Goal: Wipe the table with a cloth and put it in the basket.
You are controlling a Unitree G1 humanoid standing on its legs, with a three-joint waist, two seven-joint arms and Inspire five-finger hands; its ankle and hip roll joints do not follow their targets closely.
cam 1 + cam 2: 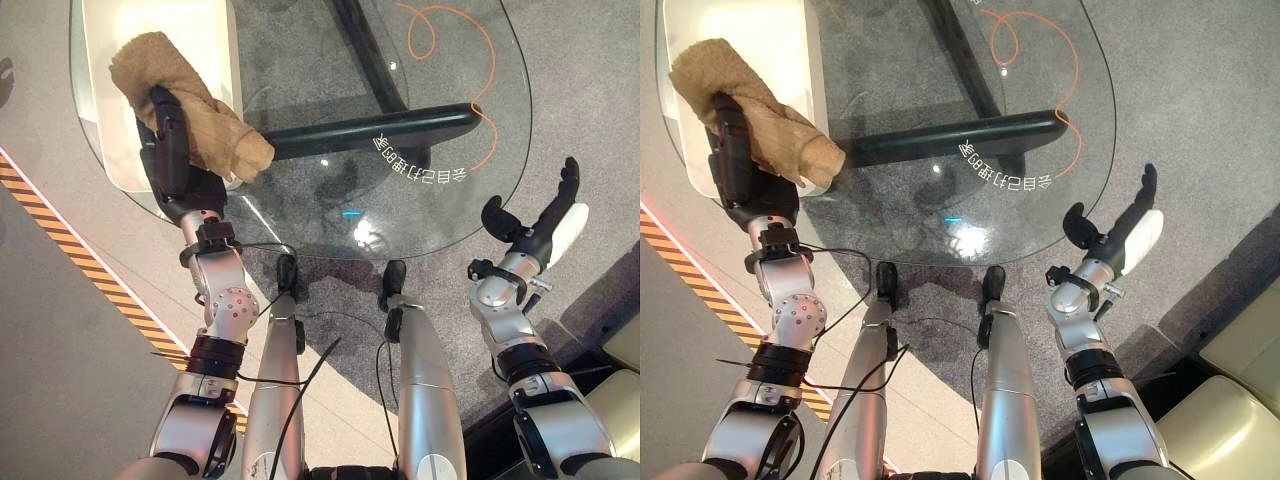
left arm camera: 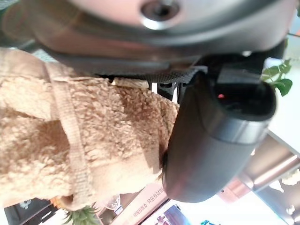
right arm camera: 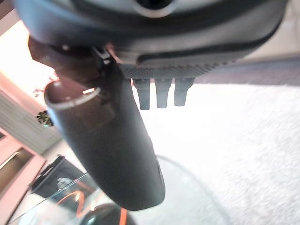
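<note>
Cloth (image 1: 190, 110): a tan terry towel, bunched and folded, held in the left hand (image 1: 172, 150) above the far left part of the round glass table (image 1: 470, 200). In the head views the towel drapes over the front of the dark hand, one lobe rising toward the table's far left edge, the other hanging down to the right, just beside the table's dark crossbar (image 1: 380, 130). The left wrist view shows the pile and a stitched hem of the towel (image 2: 79, 150) lying against the palm, with the dark thumb (image 2: 211, 140) pressed against its side; the fingers are hidden under the fabric, so the grip is read from the thumb pinching the towel against the hand.

On the glass, directly under the held towel, stands a cream-coloured rectangular object (image 1: 160, 40). An orange line (image 1: 470, 60) curls on the glass at the table's far right part. A striped yellow and black floor strip (image 1: 60, 240) runs diagonally at the left.

Right hand (image 1: 1120, 235): raised off the right edge of the table, well apart from the towel, touching nothing; its fingers are extended and relaxed, thumb standing apart. The right wrist view shows the thumb (image 3: 108, 150) and short finger ends (image 3: 161, 91) over carpet.
</note>
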